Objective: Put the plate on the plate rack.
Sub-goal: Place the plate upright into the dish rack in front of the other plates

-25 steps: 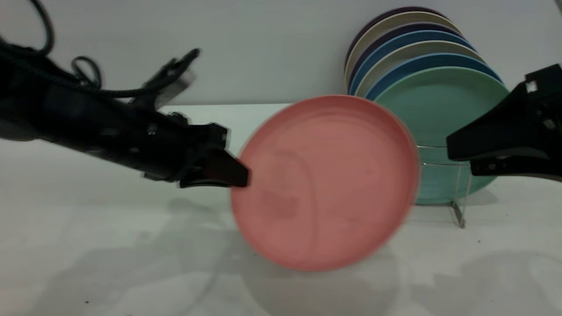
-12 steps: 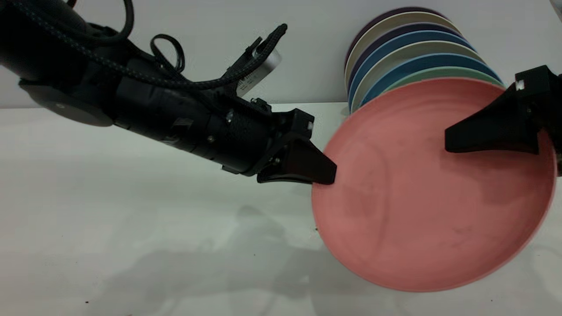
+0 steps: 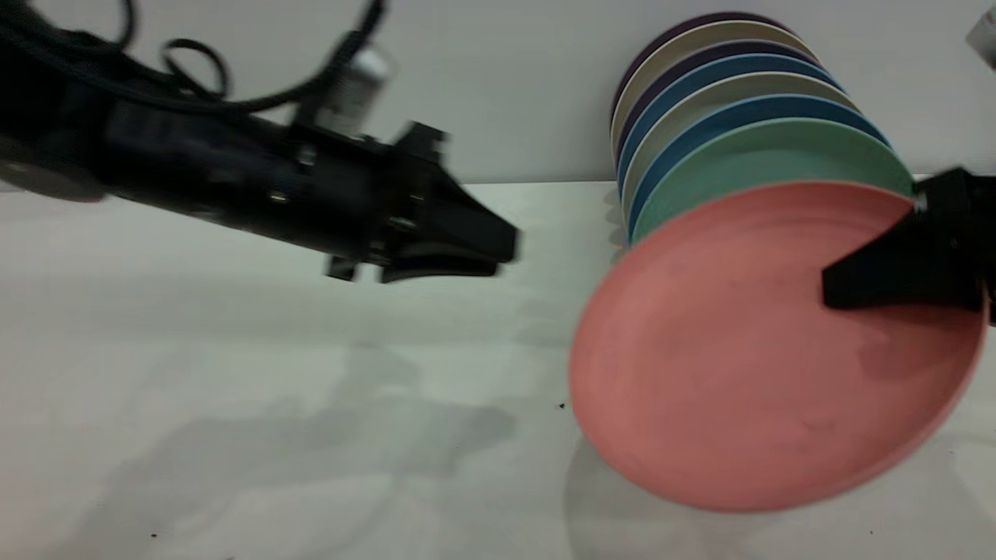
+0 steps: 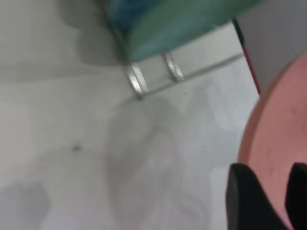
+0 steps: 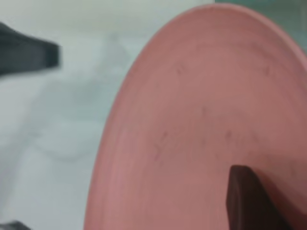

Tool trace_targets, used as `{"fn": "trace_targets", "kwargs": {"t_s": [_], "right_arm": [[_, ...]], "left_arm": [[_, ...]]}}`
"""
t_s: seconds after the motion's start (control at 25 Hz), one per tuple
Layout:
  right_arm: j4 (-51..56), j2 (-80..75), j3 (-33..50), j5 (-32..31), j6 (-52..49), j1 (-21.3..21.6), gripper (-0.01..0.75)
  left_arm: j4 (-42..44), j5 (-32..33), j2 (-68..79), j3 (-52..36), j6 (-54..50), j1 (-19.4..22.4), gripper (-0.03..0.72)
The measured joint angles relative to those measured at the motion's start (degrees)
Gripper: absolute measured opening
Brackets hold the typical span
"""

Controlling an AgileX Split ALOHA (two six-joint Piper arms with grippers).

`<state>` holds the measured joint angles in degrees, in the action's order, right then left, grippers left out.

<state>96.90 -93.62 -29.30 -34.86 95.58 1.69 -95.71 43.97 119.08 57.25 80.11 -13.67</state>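
Observation:
The salmon-pink plate [image 3: 731, 350] is tilted up on edge at the right, in front of the teal-green plate [image 3: 770, 155]. My right gripper [image 3: 836, 284] is shut on the pink plate's right rim, with one finger [image 5: 249, 201] lying on its face. My left gripper [image 3: 504, 250] is open and empty, apart from the plate, to its left and above the table. In the left wrist view the pink plate [image 4: 278, 139] shows beyond the fingers [image 4: 244, 201]. The wire plate rack [image 4: 136, 81] shows under the teal plate there; in the exterior view the pink plate hides it.
Several plates stand in a row on the rack behind the teal one: blue [image 3: 731, 113], beige [image 3: 700, 47] and dark purple. The white table [image 3: 233, 389] spreads to the left and front. A grey wall stands behind.
My left gripper has let go of the pink plate's left rim and pulled back to the left. The right gripper now holds the plate alone, a little lower and in front of the teal plate.

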Motion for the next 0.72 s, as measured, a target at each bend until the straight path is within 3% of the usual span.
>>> {"fn": "trace_targets", "kwargs": {"t_s": [0.2, 0.48, 0.72], "right_arm": [[-3.3, 3.0, 0.0, 3.7, 6.7, 0.0, 0.184], [-9.9, 10.6, 0.0, 3.6, 24.9, 0.0, 0.184], [-21.8, 12.2, -4.3, 1.8, 26.0, 0.0, 0.184]], "left_arm": [[6.7, 0.3, 0.0, 0.1, -3.3, 7.0, 0.394], [12.3, 0.4, 0.0, 0.1, -5.0, 10.5, 0.418], [12.5, -0.4, 0.0, 0.1, -5.1, 10.6, 0.418]]}}
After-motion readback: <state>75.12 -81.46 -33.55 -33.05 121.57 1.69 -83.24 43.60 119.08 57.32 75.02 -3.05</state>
